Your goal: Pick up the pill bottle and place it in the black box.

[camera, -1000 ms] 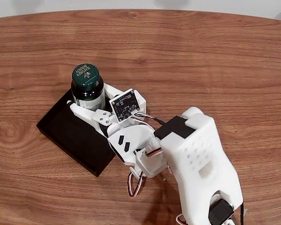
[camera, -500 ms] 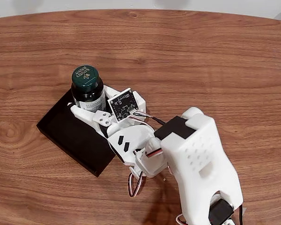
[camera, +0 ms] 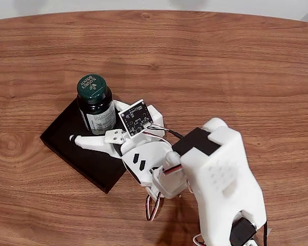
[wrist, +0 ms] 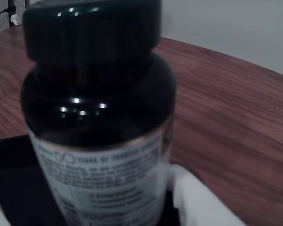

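The pill bottle [camera: 94,97] stands upright in the far corner of the black box [camera: 84,156], green cap up and label facing the arm. My gripper [camera: 96,123] is open around it. One white finger [camera: 87,142] is swung out over the box floor, clear of the bottle, and the other lies beside the bottle's right side. In the wrist view the pill bottle [wrist: 99,117] looms very close, with the black box [wrist: 9,188] under it and a white finger [wrist: 198,207] at the bottom right.
The brown wooden table [camera: 220,66] spreads bare around the box. The white arm [camera: 220,179] rises from the lower right and overhangs the box's near right corner.
The gripper has opened: its lower finger swung away from the bottle and down over the box floor. The bottle stays upright in the box, barely shifted.
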Available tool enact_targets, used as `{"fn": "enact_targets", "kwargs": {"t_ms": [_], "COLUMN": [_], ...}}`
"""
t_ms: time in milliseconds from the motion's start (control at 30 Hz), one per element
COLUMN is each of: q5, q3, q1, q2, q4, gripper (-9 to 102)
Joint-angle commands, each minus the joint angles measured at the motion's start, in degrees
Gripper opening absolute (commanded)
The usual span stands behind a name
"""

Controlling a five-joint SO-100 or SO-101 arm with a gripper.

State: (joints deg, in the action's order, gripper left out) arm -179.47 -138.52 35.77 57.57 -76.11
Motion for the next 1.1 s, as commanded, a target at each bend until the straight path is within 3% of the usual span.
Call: {"fn": "enact_targets", "kwargs": {"t_ms": [0,567,867,1067], "q5": [-0.26,-2.81,-3.87,-3.16], "q3": [-1.85,-18.98,-22.41,-23.99], "q1": [-0.79,-5.62,-13.89,-19.42], "q2": [7.21,34.89,52.47,63.90], "q4": [0.44,8.35,25.22,37.79], "gripper": [49,50,45,36]}}
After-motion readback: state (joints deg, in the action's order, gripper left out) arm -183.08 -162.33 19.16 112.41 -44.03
